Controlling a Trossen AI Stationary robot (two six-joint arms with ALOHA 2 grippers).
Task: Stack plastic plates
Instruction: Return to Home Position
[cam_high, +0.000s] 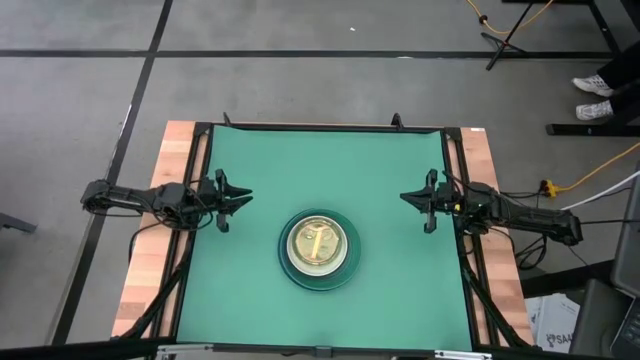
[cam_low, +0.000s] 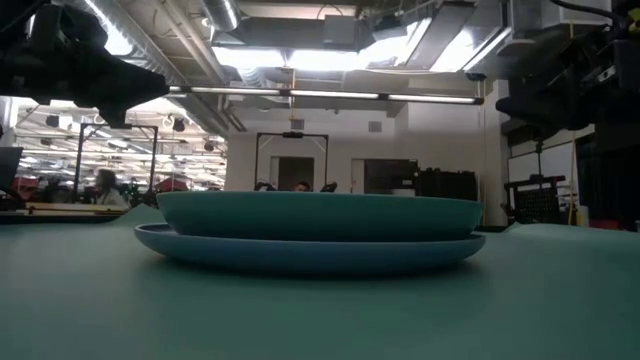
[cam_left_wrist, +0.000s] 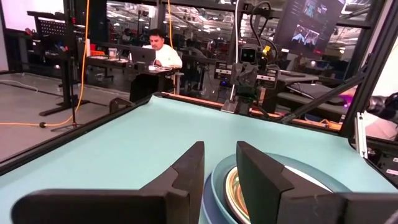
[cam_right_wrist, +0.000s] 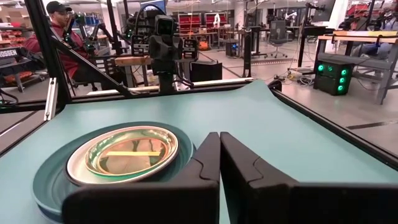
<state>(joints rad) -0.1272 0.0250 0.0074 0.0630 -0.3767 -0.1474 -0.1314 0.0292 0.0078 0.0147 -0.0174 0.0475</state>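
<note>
Now, plates (cam_high: 318, 250) are stacked at centre of the bench (cam_high: 300, 160).
Judged light, stiff, slick: rims should be pinched; left gripper (cam_high: 238, 198), nine o'clock, is held slightly spread, right gripper (cam_high: 408, 198), three o'clock, pressed together.

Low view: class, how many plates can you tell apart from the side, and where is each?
2. A light-blue plate lies on the table; a dark-green plate sits nested on it. Smaller plates inside it are hidden here.
</note>
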